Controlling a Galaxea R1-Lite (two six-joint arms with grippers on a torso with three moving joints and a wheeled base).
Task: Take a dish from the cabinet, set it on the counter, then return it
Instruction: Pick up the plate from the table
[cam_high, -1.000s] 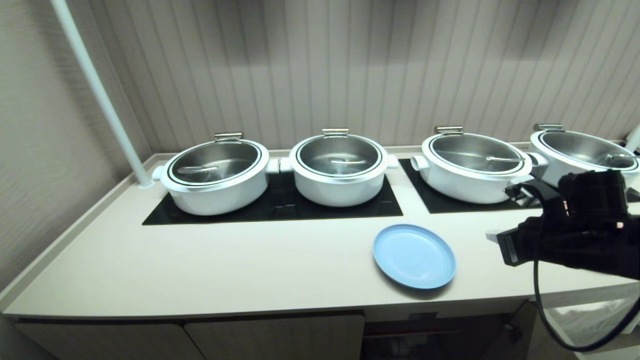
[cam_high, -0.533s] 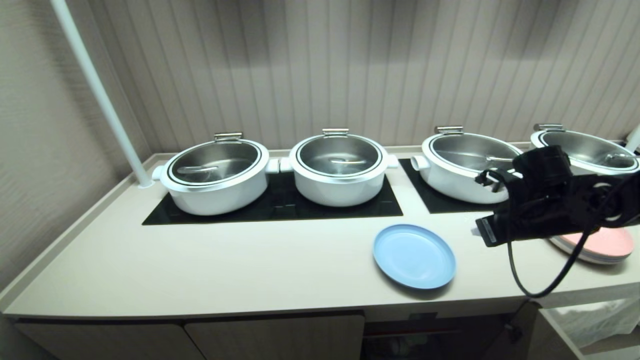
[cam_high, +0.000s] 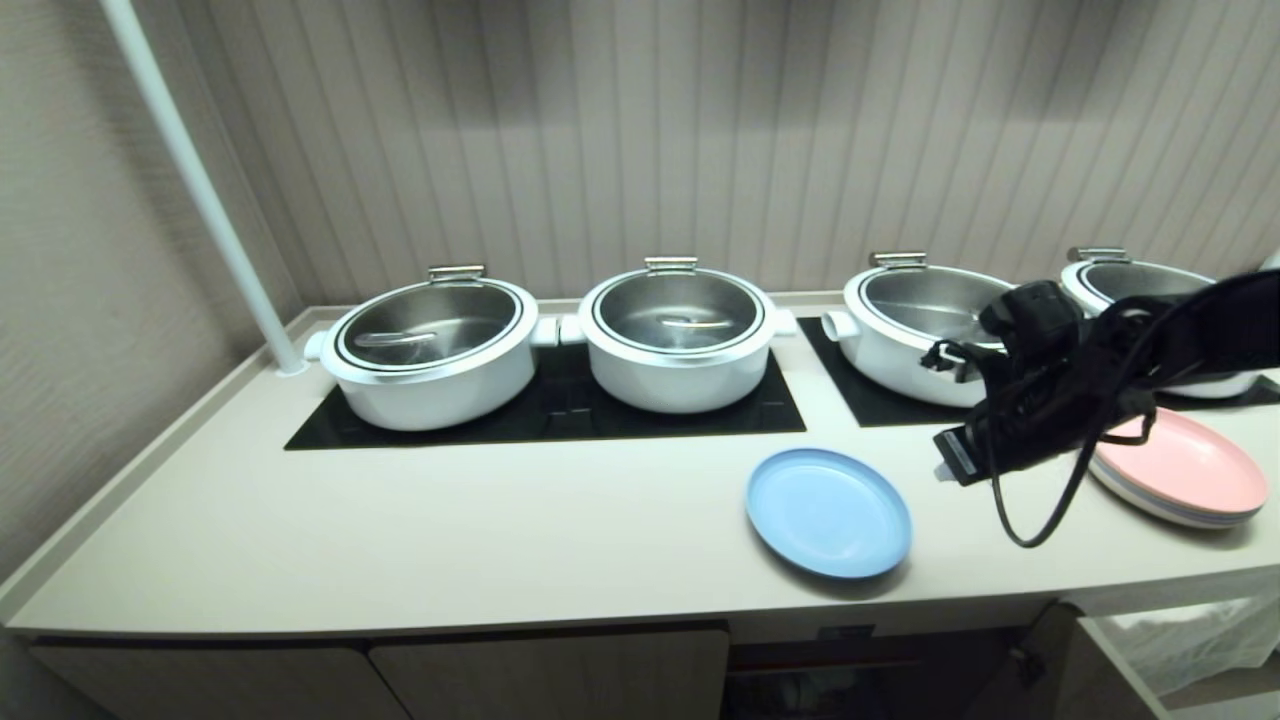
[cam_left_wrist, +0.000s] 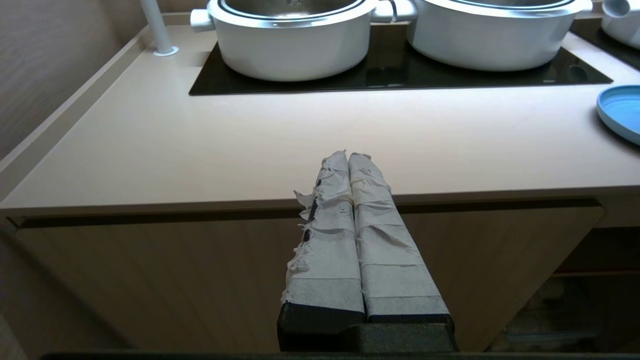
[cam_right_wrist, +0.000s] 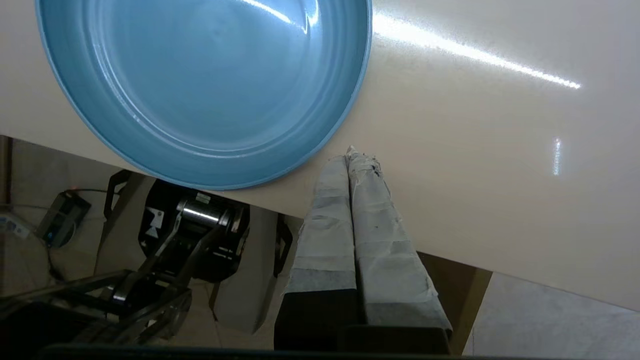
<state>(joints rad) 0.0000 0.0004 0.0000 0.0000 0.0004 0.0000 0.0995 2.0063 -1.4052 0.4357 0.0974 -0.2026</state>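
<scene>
**Asker:** Where are you, and where is the dish?

**Robot:** My right gripper (cam_right_wrist: 356, 157) hangs above the cream counter (cam_high: 480, 540), taped fingers pressed together and holding nothing. The light-blue dish (cam_high: 828, 511) lies flat near the counter's front edge, just beside my fingertips and apart from them. In the right wrist view its near rim comes right up to that edge.

**Asker:** How would you pick it up well?

**Robot:** I judge I should part my fingers first, then come in low at the near rim, one finger above and one below. The rim is shallow and looks slippery, so I should pinch firmly and lift level.

**Asker:** Anything hidden?

**Robot:** The cabinet (cam_high: 560, 675) stands open under the counter, its inside only partly seen. My own arm covers part of the pink-topped plate stack (cam_high: 1190, 475). My left gripper (cam_left_wrist: 349, 159) rests clenched and empty before the counter edge.
</scene>
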